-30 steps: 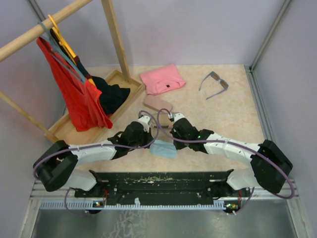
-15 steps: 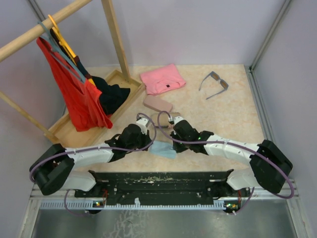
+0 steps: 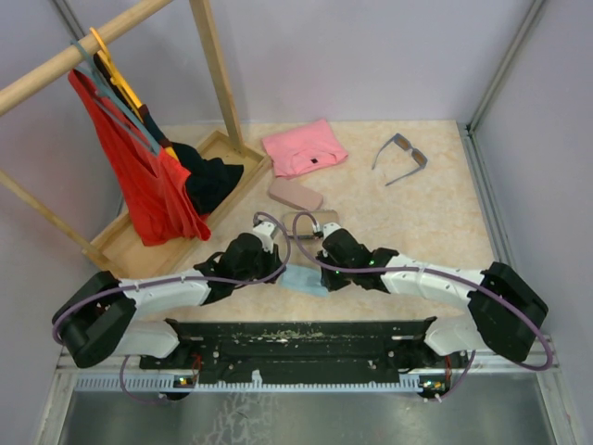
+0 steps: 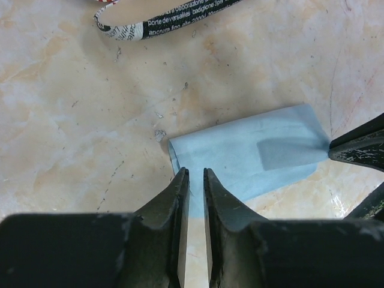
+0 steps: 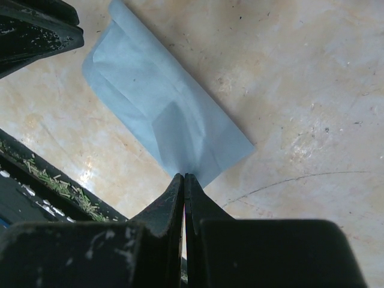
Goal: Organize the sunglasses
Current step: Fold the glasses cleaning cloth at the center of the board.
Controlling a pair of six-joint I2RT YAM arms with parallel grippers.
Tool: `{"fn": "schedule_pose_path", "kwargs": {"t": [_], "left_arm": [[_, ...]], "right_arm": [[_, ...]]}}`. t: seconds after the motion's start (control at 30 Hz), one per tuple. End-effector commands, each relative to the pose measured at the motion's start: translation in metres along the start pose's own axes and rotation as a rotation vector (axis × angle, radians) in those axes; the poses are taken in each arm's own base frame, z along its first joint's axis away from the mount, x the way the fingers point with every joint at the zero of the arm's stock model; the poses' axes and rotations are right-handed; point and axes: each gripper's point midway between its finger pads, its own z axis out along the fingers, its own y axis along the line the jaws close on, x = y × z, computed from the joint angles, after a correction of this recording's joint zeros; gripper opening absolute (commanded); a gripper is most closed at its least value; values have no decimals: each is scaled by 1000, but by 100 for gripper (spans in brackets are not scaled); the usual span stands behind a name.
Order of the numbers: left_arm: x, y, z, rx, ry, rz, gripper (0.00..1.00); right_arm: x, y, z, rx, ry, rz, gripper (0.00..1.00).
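Beige marbled tabletop [image 3: 435, 213], lilac walls [image 3: 371, 56], grey-blue sunglasses [image 3: 401, 143]

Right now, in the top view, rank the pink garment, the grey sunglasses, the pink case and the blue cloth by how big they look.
Largest: pink garment.
Next: sunglasses and pink case, too alike to rank.
Smallest-looking: blue cloth, though it is partly hidden.

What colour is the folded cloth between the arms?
Light blue cloth; clearest in left wrist view.
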Motion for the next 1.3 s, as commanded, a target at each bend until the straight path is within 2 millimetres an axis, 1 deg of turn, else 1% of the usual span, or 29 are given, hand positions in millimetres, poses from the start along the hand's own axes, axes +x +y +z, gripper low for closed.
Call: {"fn": "schedule_pose_path", "kwargs": {"t": [0.0,0.27,0.3,0.4,0.5,0.93,1.27], "left_arm": [[5,-4,-4,16,24,-50,22],[13,-6,2,-3,87,-97,20],[14,-5,2,-7,88,-100,20],[14,-4,2,-12,90,-107,27],[15,-5,2,-8,92,-111,30],[18,-10,9,17,107,-114,29],[16,-13,10,30,106,-111,28]], "right_arm": [[-9,7,-2,-26,-50,5,0],[-6,6,-1,-22,-45,10,0],[-6,6,-1,-20,-45,11,0],[-6,5,-1,-19,-45,10,0],[-6,5,-1,-17,-45,10,0],[-6,5,-1,-17,-47,10,0],[-6,5,-1,-16,-47,11,0]]}}
